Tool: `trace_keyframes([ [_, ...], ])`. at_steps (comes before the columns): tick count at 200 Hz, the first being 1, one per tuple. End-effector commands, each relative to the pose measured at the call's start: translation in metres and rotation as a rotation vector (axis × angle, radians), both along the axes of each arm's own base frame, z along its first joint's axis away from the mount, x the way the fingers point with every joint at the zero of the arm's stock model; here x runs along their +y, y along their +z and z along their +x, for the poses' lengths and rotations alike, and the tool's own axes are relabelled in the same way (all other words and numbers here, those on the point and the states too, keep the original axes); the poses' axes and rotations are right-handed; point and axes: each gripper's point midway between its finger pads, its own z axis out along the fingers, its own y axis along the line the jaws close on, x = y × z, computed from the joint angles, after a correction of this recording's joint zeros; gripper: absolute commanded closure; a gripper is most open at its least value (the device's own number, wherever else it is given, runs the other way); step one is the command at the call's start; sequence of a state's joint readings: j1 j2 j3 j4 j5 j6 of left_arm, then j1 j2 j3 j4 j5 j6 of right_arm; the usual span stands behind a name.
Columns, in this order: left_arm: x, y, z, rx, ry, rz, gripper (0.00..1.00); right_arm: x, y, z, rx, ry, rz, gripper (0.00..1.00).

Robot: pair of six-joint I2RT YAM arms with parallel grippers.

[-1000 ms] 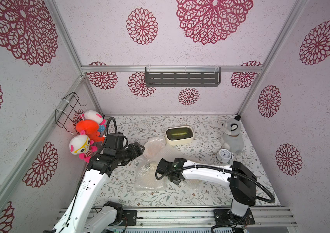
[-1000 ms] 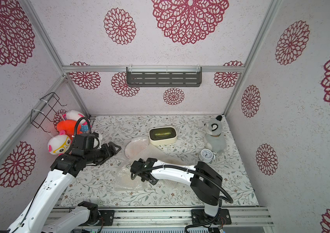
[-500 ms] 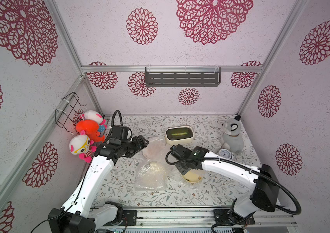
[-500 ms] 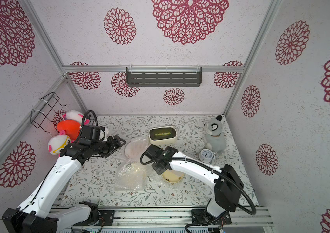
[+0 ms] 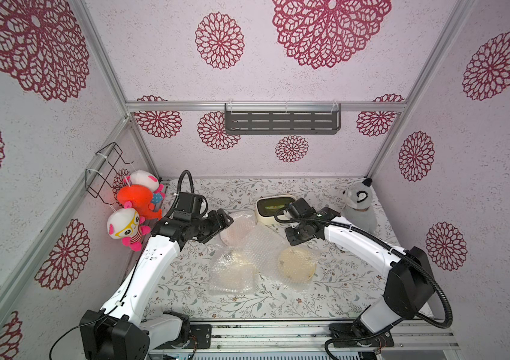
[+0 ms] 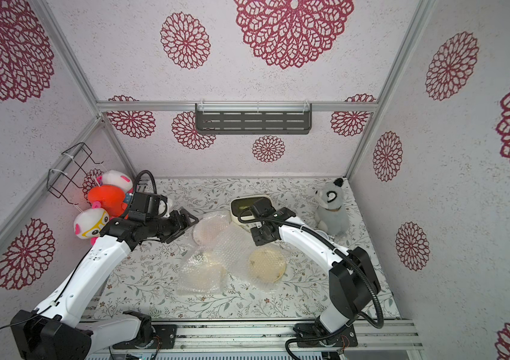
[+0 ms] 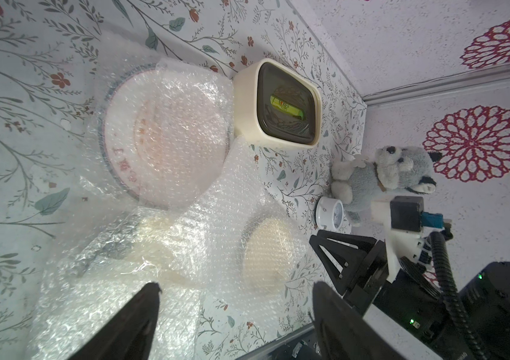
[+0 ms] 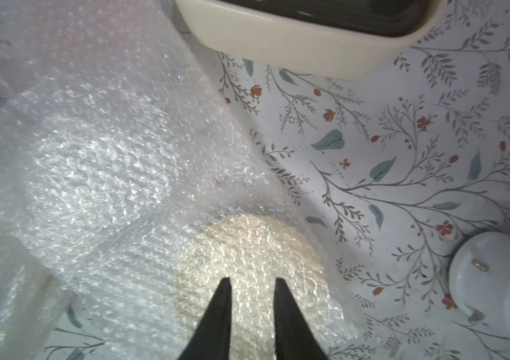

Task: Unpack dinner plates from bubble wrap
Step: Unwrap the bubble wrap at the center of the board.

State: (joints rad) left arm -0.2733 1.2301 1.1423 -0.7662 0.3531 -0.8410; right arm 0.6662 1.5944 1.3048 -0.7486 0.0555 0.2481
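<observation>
The dinner plates lie flat, none fully bare, under the bubble wrap. The white plate, orange at its centre, sits just beside the cream box, fully covered. A cream plate lies on the robot's side of the box, apparently under a single layer. A second cream plate lies farther from the box in folded wrap.

The right gripper hovers above the first cream plate, jaws slightly apart and empty, probably positioned to pinch a loose edge. The left gripper hangs to the box's left, spread wide and empty, over the wrap, placed to lift or restrain a sheet.
</observation>
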Motion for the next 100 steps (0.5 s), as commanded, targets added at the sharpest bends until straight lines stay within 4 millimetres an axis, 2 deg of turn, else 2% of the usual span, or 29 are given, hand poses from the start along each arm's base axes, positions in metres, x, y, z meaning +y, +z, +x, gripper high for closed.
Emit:
trace_keyframes([
  [1,-0.008,-0.007,-0.004,0.011,-0.013,-0.003,0.20,0.003,0.013,0.017,0.026,-0.083,0.160,0.66],
  [32,-0.012,-0.008,-0.003,0.014,-0.013,-0.011,0.20,0.012,0.000,0.061,0.086,-0.229,0.398,0.69],
  [61,-0.009,-0.007,-0.005,0.026,-0.020,0.014,0.20,0.020,-0.034,0.093,0.146,-0.281,0.427,0.73],
  [100,-0.005,-0.014,-0.014,0.046,-0.006,0.022,0.20,0.033,-0.046,0.133,0.129,-0.306,0.455,0.74],
])
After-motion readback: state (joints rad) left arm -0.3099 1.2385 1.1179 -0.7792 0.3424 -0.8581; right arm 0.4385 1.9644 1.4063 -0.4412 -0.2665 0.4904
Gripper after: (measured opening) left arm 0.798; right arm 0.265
